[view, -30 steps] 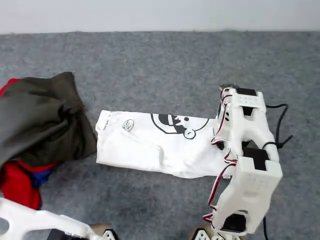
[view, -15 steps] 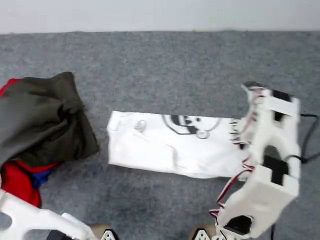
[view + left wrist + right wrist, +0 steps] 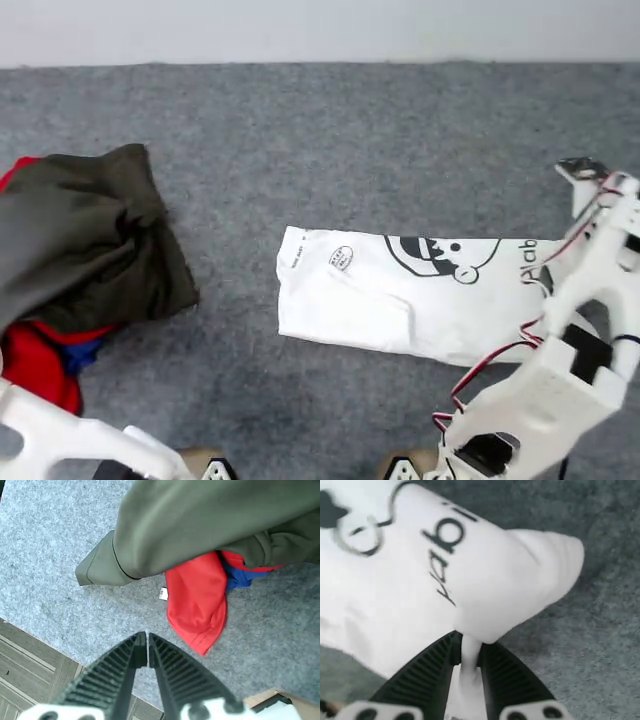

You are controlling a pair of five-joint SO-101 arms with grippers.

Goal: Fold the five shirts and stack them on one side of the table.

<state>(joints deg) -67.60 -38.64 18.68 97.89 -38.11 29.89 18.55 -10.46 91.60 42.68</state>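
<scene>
Grey felt-covered table (image 3: 350,140) before a pale wall. The white shirt (image 3: 400,300), folded into a long band with a black cartoon print and lettering uppermost, lies flat toward 4 o'clock, its collar end pointing to 9 o'clock; its far end rises into a peak where the right claw (image 3: 467,647) is closed on a pinch of cloth, a hold judged to serve for pulling or folding the band. The other shirts form a loose, unfolded heap at 9 o'clock: an olive shirt (image 3: 80,240) over a red shirt (image 3: 35,375) and a blue shirt (image 3: 88,352). The left claw (image 3: 146,642), jaws together and empty, hangs above the red shirt's edge, apparently parked.
</scene>
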